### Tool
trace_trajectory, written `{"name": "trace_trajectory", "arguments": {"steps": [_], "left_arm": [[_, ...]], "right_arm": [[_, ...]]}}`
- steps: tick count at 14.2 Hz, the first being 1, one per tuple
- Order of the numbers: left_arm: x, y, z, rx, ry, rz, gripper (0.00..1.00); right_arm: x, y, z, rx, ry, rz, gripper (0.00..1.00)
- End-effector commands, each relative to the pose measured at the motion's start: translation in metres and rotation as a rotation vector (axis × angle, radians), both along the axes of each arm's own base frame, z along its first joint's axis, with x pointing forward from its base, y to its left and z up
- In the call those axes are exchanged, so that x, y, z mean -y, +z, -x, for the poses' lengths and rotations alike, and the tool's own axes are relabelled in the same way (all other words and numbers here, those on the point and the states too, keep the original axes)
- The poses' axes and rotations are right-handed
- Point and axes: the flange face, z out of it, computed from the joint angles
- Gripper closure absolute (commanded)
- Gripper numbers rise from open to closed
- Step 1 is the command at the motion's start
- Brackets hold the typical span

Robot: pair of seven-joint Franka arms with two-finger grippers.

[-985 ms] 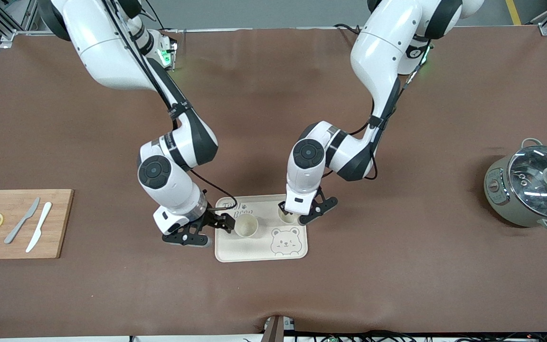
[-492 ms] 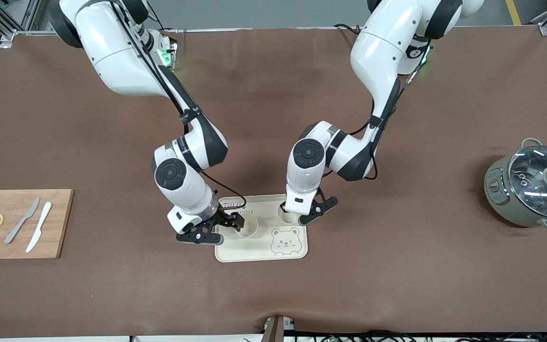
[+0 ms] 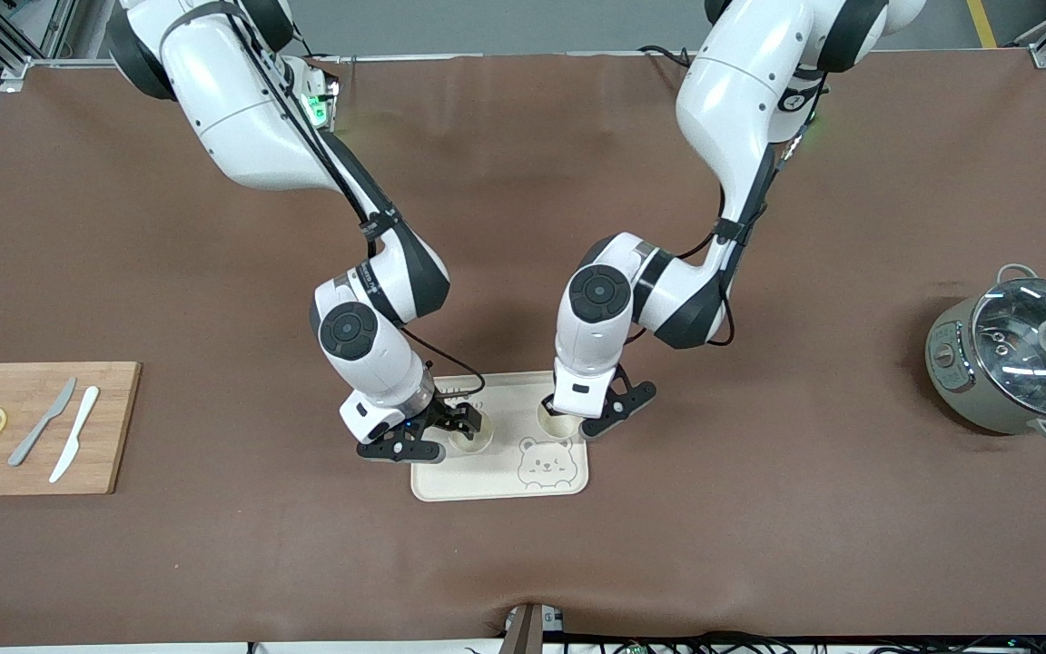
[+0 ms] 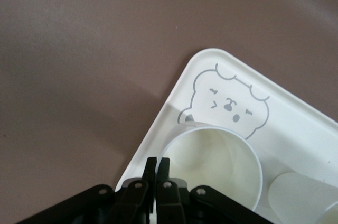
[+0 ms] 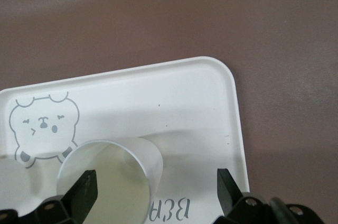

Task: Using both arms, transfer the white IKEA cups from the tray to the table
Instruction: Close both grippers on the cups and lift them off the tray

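Front view shows you both white cups (image 3: 474, 436) (image 3: 552, 423) standing on the bear tray (image 3: 498, 481), left pincer (image 3: 568, 420) clamped on one cup's rim, right pincer (image 3: 461, 427) spread wide around the other.
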Motion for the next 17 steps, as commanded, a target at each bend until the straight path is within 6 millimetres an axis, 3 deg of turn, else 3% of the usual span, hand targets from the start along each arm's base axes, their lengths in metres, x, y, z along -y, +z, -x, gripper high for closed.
{"name": "trace_trajectory", "arguments": {"steps": [1,6,12,13,15,17], "left_arm": [[-0.011,0.024,-0.003,-0.003,0.006,-0.017,1.00],[-0.047,0.055,-0.024,0.006,0.009,-0.007,1.00],[-0.110,0.072,-0.048,-0.041,-0.028,-0.037,1.00],[-0.121,0.074,-0.051,-0.050,-0.035,-0.043,1.00],[-0.142,0.076,-0.059,-0.059,-0.025,-0.048,1.00],[-0.162,0.073,-0.065,-0.070,-0.013,-0.053,1.00]], "right_arm": [[-0.007,-0.010,-0.003,0.025,-0.007,0.011,0.00],[-0.017,-0.024,0.003,0.029,0.007,0.008,0.00],[-0.016,-0.024,0.002,0.031,0.004,0.006,0.00],[-0.016,-0.024,0.002,0.031,0.004,0.006,0.20],[-0.016,-0.024,0.002,0.031,0.004,0.006,0.46],[-0.015,-0.027,0.003,0.027,0.003,0.007,0.53]]}}
